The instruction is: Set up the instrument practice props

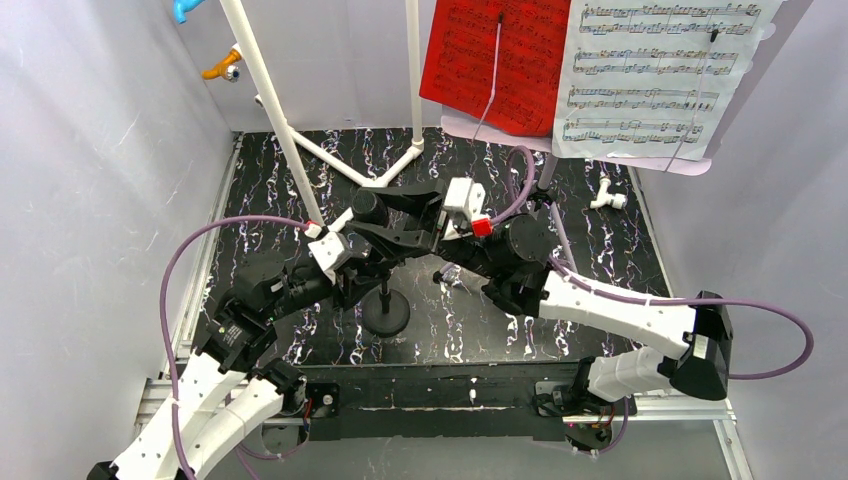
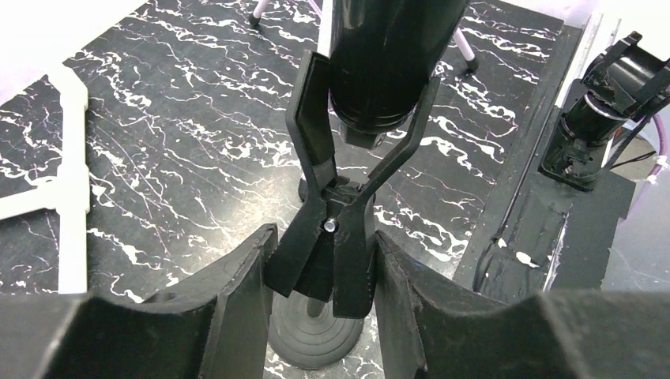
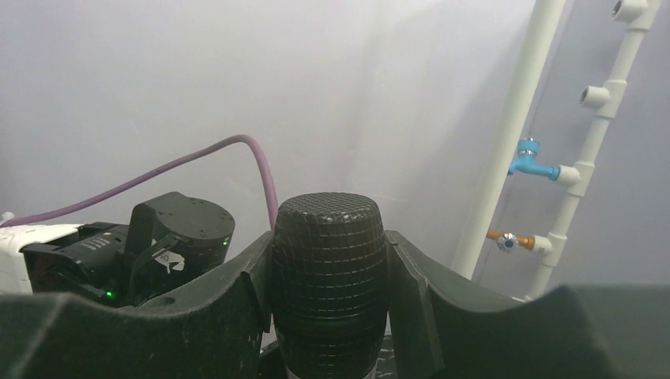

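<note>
The lilac music stand stands at the back right with the red music sheet and the white music sheet on it. The microphone stand's round base sits mid-table under both grippers. My left gripper is shut on the stand's black clip, whose fork cradles the black microphone body; the base shows below my left gripper. My right gripper is shut on the microphone, its mesh head held between the fingers of my right gripper.
The white PVC pipe frame stands at the back left with a blue tap and an orange tap; its base bars lie on the black marbled floor. A loose white fitting lies right of the music stand. White walls enclose the table.
</note>
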{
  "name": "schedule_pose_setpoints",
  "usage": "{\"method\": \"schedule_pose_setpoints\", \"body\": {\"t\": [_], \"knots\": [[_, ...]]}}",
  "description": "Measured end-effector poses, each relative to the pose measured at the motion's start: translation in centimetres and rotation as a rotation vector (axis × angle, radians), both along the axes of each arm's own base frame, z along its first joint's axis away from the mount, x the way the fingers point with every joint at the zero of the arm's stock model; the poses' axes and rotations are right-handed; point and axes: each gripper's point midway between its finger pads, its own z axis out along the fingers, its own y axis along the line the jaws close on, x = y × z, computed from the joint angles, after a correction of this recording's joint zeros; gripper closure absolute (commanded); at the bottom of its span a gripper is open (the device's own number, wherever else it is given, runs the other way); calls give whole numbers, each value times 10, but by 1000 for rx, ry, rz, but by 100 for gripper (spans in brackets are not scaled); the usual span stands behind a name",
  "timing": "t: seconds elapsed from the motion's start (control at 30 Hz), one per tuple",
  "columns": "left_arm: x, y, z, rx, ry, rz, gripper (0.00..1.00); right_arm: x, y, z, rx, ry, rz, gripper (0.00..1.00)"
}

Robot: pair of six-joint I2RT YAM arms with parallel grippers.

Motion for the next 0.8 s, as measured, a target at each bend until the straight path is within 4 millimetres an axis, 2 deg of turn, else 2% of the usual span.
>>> {"method": "schedule_pose_setpoints", "body": {"t": [0.2, 0.33, 0.47, 0.67, 0.8], "knots": [[-1, -2, -1, -32, 27, -32, 100, -8, 2, -5, 56, -50, 51, 99], [-6, -6, -5, -41, 53, -70, 100, -14, 18, -17, 55, -79, 109, 99], [-9, -6, -5, -47, 56, -86, 100, -11, 31, -33, 53, -55, 149, 99], [-8, -5, -5, -56, 65, -84, 100, -1, 22, -45, 98, -11, 130, 99], [-7, -5, -5, -60, 68, -82, 100, 12, 16, -63, 107, 47, 101, 99]]}}
